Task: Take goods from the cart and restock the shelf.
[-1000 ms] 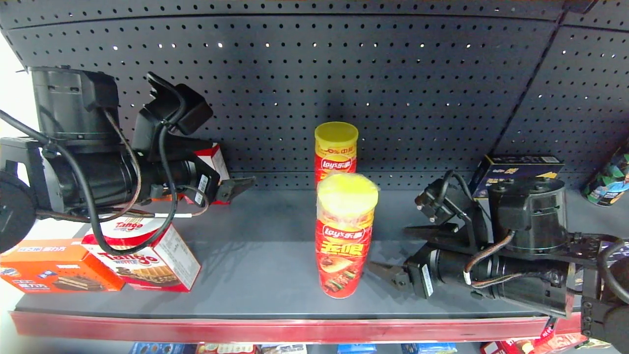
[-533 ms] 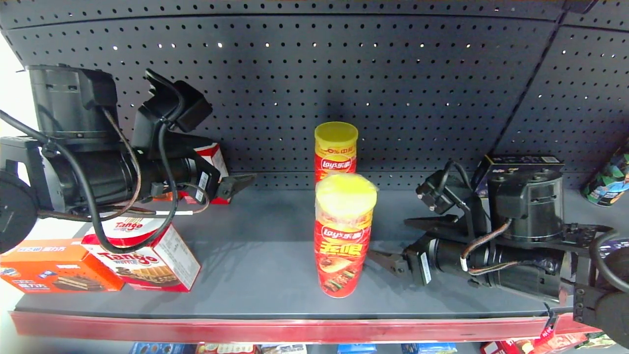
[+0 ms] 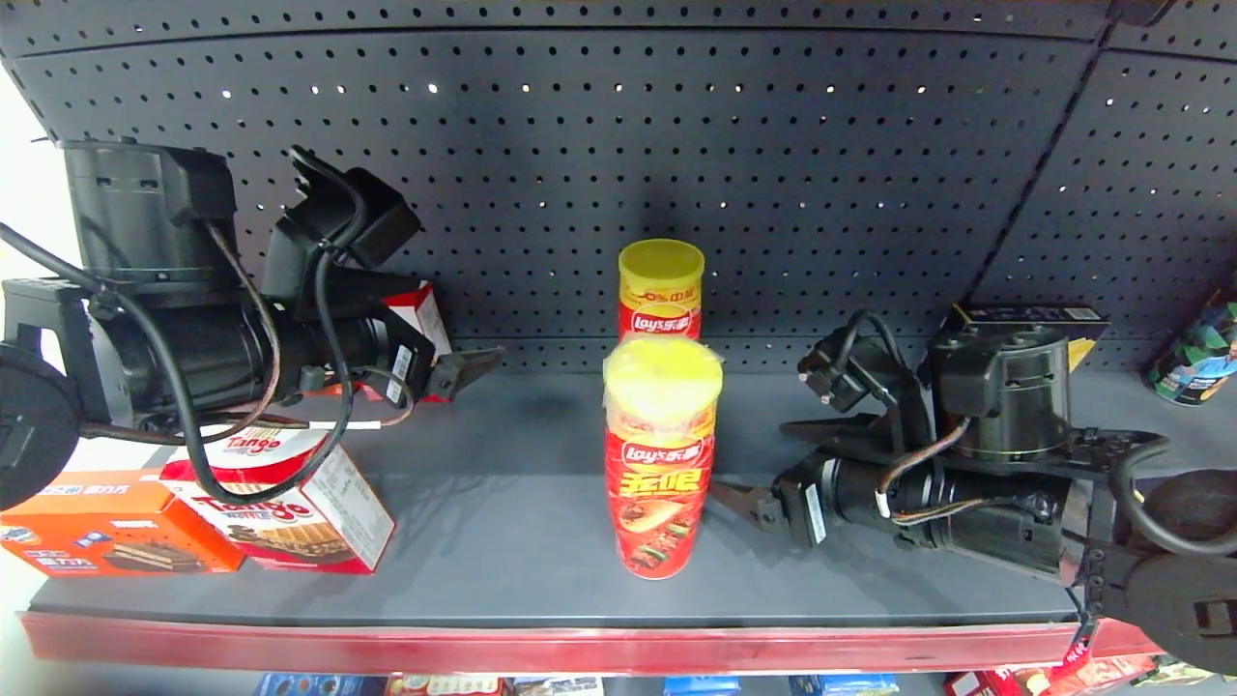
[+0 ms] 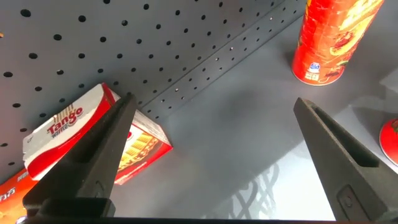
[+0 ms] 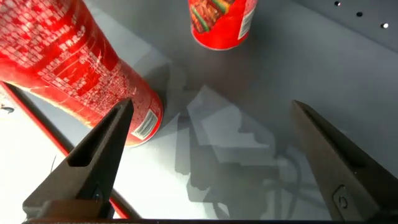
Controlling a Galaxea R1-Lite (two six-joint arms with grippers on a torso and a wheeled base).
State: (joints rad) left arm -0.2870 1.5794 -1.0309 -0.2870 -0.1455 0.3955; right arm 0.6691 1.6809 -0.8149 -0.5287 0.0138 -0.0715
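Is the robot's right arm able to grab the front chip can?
Probably yes. The right tool is open and sits right beside the front chip can on the shelf, and nothing stands between them.

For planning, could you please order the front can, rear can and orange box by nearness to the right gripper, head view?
1. Front can, right beside the right gripper.
2. Rear can, behind it, near the pegboard.
3. Orange box, far on the left.

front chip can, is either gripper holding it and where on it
Nothing is held. The right gripper is open with the front chip can beside one finger, not between the two. The left gripper is open and empty.
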